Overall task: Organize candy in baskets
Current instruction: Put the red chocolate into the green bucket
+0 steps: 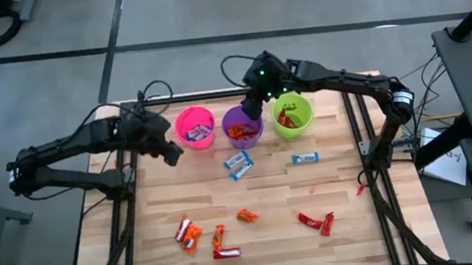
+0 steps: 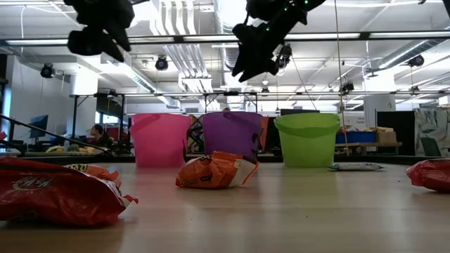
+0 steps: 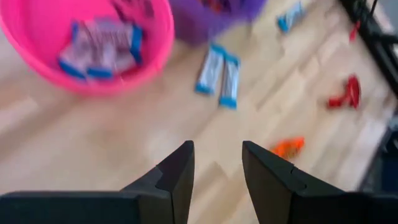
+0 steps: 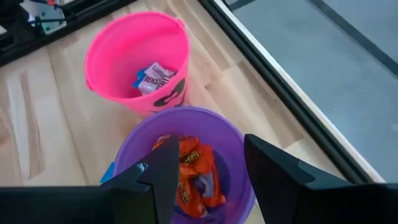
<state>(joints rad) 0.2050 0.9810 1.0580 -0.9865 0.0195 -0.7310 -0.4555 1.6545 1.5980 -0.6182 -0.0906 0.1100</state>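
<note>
Directly beneath my right gripper (image 4: 208,171), fingers parted and empty, sits the round purple plastic bucket (image 4: 233,140) holding orange wrapped candy bars (image 4: 196,174); the round pink plastic bucket (image 4: 112,46) stands at eleven o'clock.

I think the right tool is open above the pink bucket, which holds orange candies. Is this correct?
Not quite. The right tool is open above the purple bucket, which holds the orange candies. The right wrist view shows this; the pink bucket stands beside it and holds blue-and-white candy.
</note>
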